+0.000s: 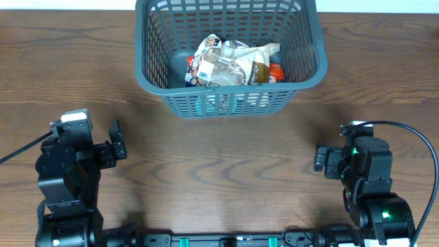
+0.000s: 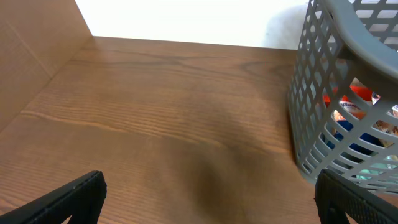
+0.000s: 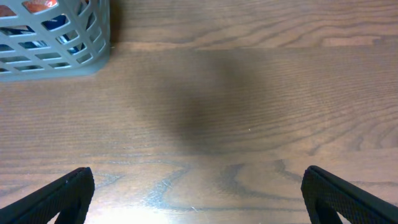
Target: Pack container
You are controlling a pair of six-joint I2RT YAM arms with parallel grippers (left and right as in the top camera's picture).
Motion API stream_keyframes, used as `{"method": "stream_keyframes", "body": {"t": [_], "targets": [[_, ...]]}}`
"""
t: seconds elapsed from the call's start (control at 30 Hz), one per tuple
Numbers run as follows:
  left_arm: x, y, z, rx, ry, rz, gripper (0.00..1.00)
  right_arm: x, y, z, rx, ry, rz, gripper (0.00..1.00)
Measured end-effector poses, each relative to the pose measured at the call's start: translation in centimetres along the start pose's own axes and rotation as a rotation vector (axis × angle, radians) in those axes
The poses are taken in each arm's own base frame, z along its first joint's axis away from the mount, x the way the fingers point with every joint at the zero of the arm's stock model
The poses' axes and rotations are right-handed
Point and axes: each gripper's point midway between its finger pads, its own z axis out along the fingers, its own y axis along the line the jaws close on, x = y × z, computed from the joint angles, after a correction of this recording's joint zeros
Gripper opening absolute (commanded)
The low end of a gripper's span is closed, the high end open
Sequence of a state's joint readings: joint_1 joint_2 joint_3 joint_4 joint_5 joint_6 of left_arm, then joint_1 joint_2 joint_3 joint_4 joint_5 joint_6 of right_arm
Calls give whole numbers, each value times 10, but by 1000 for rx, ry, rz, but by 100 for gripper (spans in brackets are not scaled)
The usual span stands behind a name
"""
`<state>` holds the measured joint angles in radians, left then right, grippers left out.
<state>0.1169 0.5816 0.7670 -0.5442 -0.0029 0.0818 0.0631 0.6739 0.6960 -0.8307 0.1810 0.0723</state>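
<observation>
The container (image 1: pixel 230 88), a large dark grey lattice basket, stands at the far middle of the table. It holds several snack packets (image 1: pixel 233 63), white, red and blue. It also shows at the right in the left wrist view (image 2: pixel 323 93) and at the top left in the right wrist view (image 3: pixel 56 43). My left gripper (image 1: pixel 115 140) is open and empty at the near left; its fingertips frame bare wood (image 2: pixel 208 196). My right gripper (image 1: pixel 319 158) is open and empty at the near right, also over bare wood (image 3: pixel 199 193). Both are well short of the container.
The wooden table (image 1: pixel 219 165) spans the view. A brown cardboard wall (image 2: pixel 31 56) rises at the table's left side. A black cable (image 1: pixel 418 137) loops by the right arm.
</observation>
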Motion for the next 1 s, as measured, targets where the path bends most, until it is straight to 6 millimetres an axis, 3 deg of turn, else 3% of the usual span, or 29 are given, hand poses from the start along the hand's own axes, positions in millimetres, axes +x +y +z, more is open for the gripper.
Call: {"method": "stream_keyframes", "body": {"t": [0.63, 0.73, 0.9, 1.0], "targets": [[0, 0, 0, 0, 0, 0, 99, -3, -3, -7, 8, -38, 7, 99], [0, 0, 0, 0, 0, 0, 99, -12, -5, -25, -2, -135, 35, 99], [0, 0, 0, 0, 0, 0, 99, -49, 3, -75, -117, -467, 100, 99], [0, 0, 0, 0, 1, 0, 99, -62, 6, -88, -156, -617, 115, 99]]}}
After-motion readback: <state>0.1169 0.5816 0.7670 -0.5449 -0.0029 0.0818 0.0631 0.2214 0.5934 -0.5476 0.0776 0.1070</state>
